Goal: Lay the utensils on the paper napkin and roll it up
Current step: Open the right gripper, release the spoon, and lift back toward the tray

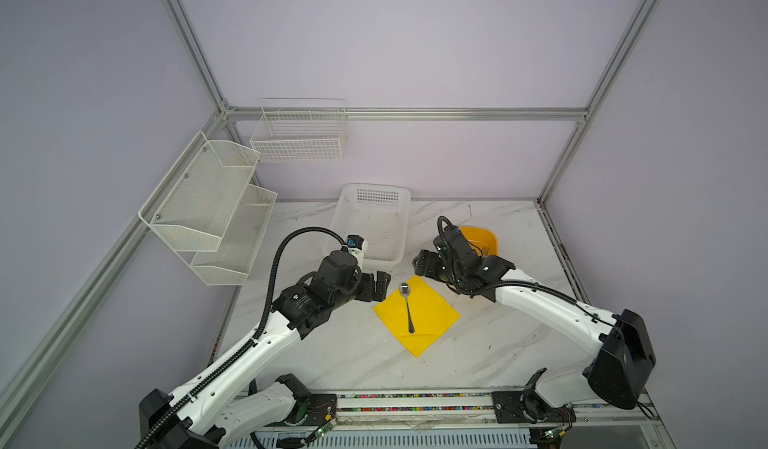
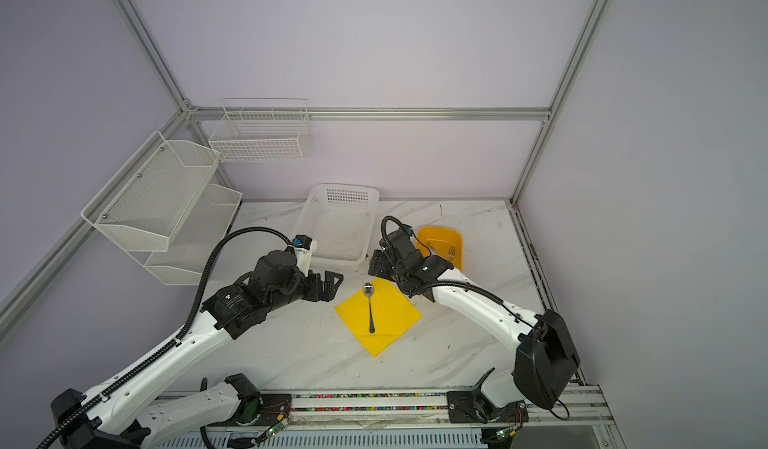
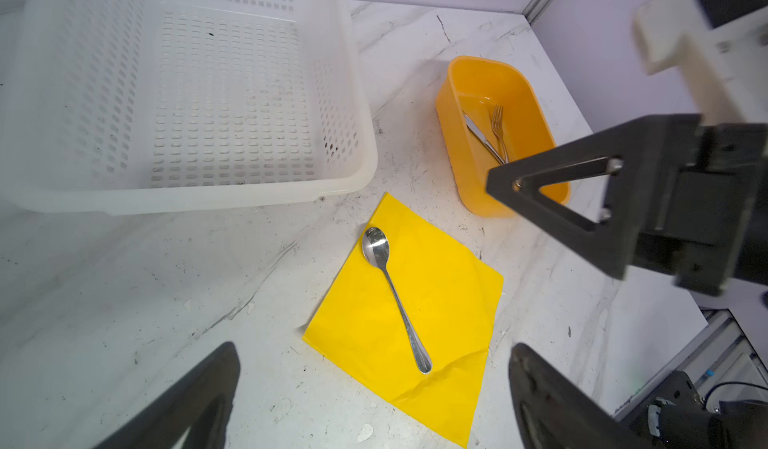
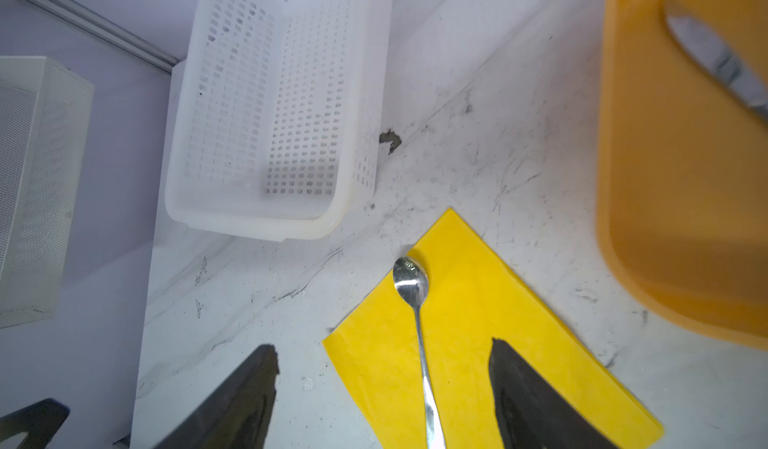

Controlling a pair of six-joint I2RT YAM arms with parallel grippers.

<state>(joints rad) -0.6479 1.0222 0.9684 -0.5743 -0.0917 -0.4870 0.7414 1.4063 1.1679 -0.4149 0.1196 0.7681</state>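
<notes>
The left gripper [image 1: 382, 280] hangs with its fingers [image 3: 199, 393] spread wide and nothing between them, just beside the paper napkin [image 1: 432, 314], which lies flat on the table [image 1: 478, 351] ahead of it. The right gripper [image 4: 382, 346] is also spread wide and holds nothing; in the right wrist view the napkin lies under and ahead of it, and the handle of the spoon [image 1: 407, 307] shows between its two dark fingers [image 4: 523, 388], touched by neither. The spoon lies on the napkin, its bowl near the corner closest to both grippers and its handle pointing away from them toward the front of the table. The other utensils, a fork [image 3: 498, 129] and a knife [image 3: 482, 135], lie inside the orange tub [image 3: 451, 143], which stands close behind the right gripper, apart from the napkin. A white perforated basket [image 3: 187, 197] stands just beyond the left gripper, between the two arms' wrists.
</notes>
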